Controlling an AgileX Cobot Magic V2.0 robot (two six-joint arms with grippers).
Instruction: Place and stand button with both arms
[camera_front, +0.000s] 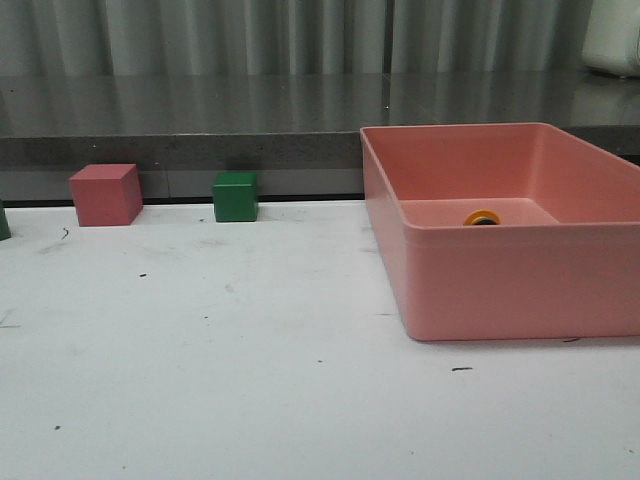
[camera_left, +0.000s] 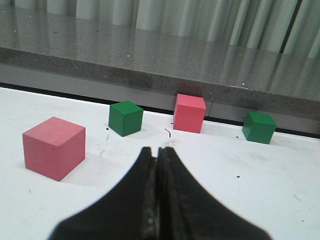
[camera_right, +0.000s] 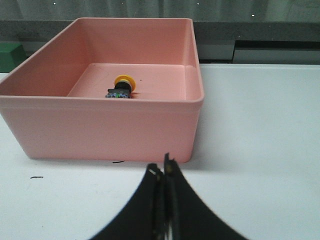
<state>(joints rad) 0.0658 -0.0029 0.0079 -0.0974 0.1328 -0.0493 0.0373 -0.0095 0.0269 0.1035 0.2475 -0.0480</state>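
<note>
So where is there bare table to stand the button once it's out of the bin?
Widest open patch: table left of the pink bin, in front of the pink cube and green cube. The back edge is crowded with cubes. The button lies inside the bin.

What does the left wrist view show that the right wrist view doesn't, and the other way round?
Only the left wrist view: two pink cubes, a second green cube and the shut left gripper. Only the right wrist view: the pink bin with the button lying on its side inside, and the shut right gripper. Both: the white table and grey ledge.
</note>
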